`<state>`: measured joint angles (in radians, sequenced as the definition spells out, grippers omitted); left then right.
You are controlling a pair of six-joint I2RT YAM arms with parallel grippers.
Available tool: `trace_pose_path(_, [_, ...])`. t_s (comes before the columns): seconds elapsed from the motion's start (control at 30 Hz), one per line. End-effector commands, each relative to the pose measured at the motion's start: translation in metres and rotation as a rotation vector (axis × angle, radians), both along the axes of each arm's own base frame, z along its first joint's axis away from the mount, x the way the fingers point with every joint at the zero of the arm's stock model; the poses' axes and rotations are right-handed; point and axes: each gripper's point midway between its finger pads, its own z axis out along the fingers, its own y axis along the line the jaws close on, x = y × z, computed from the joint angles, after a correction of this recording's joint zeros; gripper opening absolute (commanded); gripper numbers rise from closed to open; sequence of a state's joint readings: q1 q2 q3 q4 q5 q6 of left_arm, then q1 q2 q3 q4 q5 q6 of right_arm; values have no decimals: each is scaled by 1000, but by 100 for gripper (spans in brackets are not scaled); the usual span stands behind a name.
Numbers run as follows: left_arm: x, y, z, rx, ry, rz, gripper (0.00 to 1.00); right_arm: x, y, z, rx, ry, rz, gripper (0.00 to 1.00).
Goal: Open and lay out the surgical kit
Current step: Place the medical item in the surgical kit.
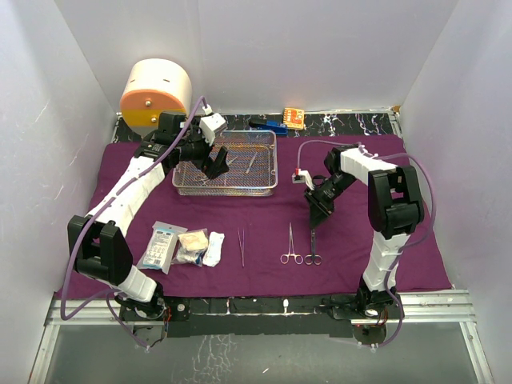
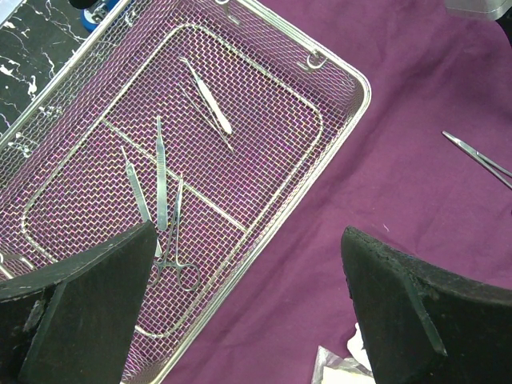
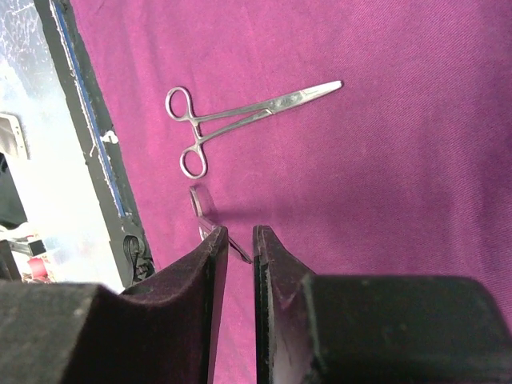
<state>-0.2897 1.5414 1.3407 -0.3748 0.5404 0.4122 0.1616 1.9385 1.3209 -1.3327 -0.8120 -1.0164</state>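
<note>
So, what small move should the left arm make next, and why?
Probably lower the left tool onto the forceps in the tray. The tool hangs wide open and empty well above the tray, and the forceps appear close beside one of its fingers. The tweezers lie farther off, so they look like a later pick.

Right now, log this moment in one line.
left tool open over tray | right tool narrowly parted at scissors

Robotics lab cell: white panel walls point(image 1: 320, 48), black marbled table point(image 1: 352, 124).
</note>
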Motion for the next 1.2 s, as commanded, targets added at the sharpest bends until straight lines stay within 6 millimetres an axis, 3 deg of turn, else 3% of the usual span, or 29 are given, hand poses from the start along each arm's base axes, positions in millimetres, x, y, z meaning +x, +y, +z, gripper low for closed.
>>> trace_pose_path(0.0, [-4,-2,8,-19,-14,-31,98,15,2,3,15,-46,7,18])
trace_pose_path(0.67, [-1,-3,-2,-13,9,-31,98,37,4,-12,3,-35,1,20])
trace_pose_path(0.97, [2,-2,-12,-14,34,4,98,80,6,-10,-36,-99,-30,21])
trace_pose_path(1.17, [18,7,-14,16,13,84,98,122,6,24,-70,-232,-82,22])
